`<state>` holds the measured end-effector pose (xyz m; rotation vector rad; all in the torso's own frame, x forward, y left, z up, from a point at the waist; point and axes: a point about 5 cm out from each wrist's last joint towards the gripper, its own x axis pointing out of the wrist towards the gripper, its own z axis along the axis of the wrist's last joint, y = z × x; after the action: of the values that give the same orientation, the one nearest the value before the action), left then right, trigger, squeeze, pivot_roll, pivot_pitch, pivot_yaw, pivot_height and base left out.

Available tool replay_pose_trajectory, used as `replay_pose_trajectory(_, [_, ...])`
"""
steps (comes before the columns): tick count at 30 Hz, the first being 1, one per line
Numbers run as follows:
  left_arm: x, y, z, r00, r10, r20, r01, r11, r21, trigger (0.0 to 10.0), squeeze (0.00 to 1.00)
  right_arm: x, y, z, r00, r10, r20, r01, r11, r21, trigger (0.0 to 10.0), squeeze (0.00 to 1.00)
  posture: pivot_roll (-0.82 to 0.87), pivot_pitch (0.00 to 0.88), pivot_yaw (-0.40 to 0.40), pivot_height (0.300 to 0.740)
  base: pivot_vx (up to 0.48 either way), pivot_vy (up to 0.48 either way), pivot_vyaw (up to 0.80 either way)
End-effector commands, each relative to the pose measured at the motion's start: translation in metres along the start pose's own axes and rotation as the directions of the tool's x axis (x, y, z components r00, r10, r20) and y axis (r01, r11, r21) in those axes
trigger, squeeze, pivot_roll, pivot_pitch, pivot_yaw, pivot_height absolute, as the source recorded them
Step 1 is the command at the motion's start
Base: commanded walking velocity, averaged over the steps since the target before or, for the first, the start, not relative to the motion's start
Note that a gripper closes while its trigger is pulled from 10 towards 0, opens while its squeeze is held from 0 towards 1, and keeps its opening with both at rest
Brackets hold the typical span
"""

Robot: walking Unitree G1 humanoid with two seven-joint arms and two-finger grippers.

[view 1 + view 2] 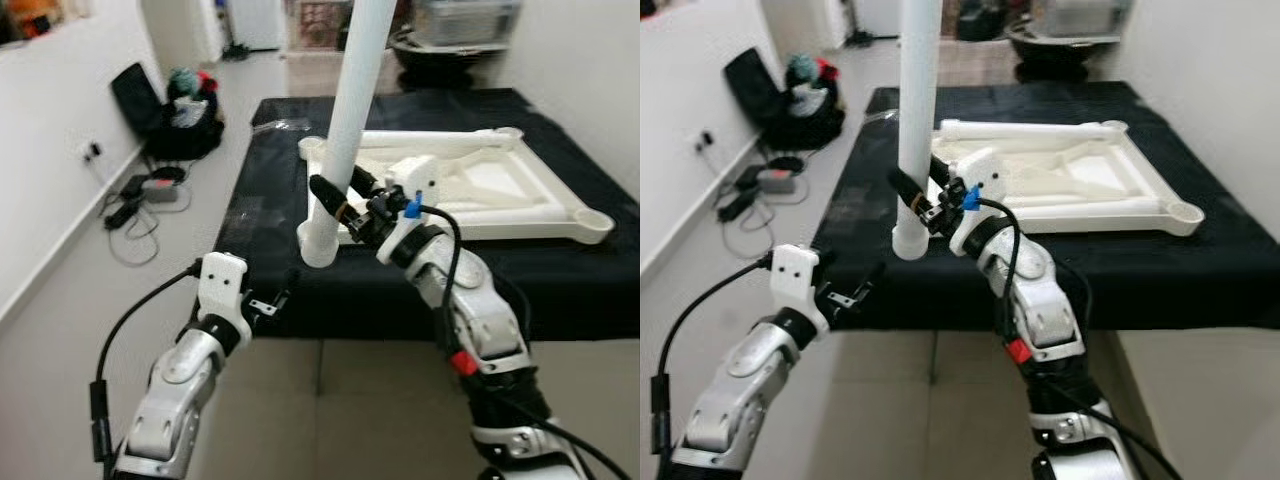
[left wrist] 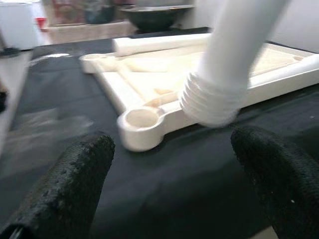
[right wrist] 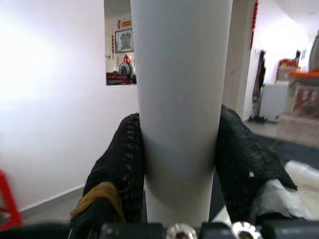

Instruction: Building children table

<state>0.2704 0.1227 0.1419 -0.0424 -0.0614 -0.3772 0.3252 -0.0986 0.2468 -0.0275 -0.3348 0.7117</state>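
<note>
White plastic table leg (image 1: 350, 130), clamped upright in the right gripper (image 1: 335, 205), hangs at seven o'clock from the upturned tabletop's (image 1: 520, 190) near corner socket (image 2: 142, 119). Misaligned threads could cross-thread or slip. Left gripper (image 1: 275, 303) waits wide open, low.

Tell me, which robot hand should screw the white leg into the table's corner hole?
The right hand, probably. It already grips the white leg, whose threaded end hangs near the corner hole of the table top. The left hand is open, lower, at the black table's edge.
</note>
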Motion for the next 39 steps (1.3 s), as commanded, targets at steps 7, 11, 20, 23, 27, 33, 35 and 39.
replay_pose_trajectory(7, [-0.008,-0.005,0.001,1.000,-0.015,-0.024,0.015,1.000,0.015,10.0,0.00,0.012,0.007,0.028,0.960,0.277,0.027,-0.277,0.961,-0.021,10.0,0.00,-0.09,0.107,-0.030,0.740,0.401,0.000,0.00])
replay_pose_trajectory(11, [-0.014,-0.006,0.003,0.999,-0.033,-0.031,0.034,0.998,0.046,10.0,0.00,0.013,0.008,0.035,0.931,0.365,0.012,-0.364,0.931,-0.038,10.0,0.00,-0.09,0.130,-0.038,0.740,0.365,0.000,0.00])
replay_pose_trajectory(20, [-0.036,-0.017,0.003,0.996,-0.044,-0.078,0.050,0.996,0.077,10.0,0.00,0.031,0.009,0.039,0.842,0.534,-0.079,-0.539,0.839,-0.073,10.0,0.00,-0.05,0.184,-0.066,0.740,0.040,0.000,0.00])
replay_pose_trajectory(23, [-0.039,-0.016,0.005,0.996,-0.027,-0.081,0.034,0.996,0.087,10.0,0.00,0.036,0.011,0.041,0.821,0.565,-0.081,-0.571,0.818,-0.071,10.0,0.00,-0.04,0.194,-0.071,0.740,0.000,0.000,0.00])
replay_pose_trajectory(27, [-0.054,-0.014,0.008,0.995,0.012,-0.097,0.000,0.992,0.127,10.0,0.00,0.039,0.019,0.045,0.688,0.720,-0.085,-0.723,0.691,0.000,10.0,0.00,-0.02,0.212,-0.086,0.740,0.000,0.000,0.00])
replay_pose_trajectory(33, [-0.077,-0.016,0.009,0.991,0.026,-0.129,0.000,0.980,0.199,10.0,0.00,0.044,0.017,0.049,0.627,0.777,-0.054,-0.775,0.629,0.062,10.0,0.00,-0.01,0.236,-0.092,0.740,0.000,0.000,0.00])
replay_pose_trajectory(35, [-0.087,-0.014,0.013,0.990,0.064,-0.127,-0.026,0.959,0.282,10.0,0.00,0.050,0.013,0.051,0.624,0.781,-0.022,-0.777,0.623,0.089,10.0,0.00,0.02,0.264,-0.089,0.740,0.000,0.000,0.00])
replay_pose_trajectory(39, [-0.094,-0.009,0.020,0.988,0.118,-0.101,-0.068,0.913,0.402,10.0,0.00,0.056,0.009,0.047,0.610,0.792,-0.021,-0.787,0.609,0.102,10.0,0.00,0.03,0.281,-0.084,0.740,0.000,0.000,0.00])
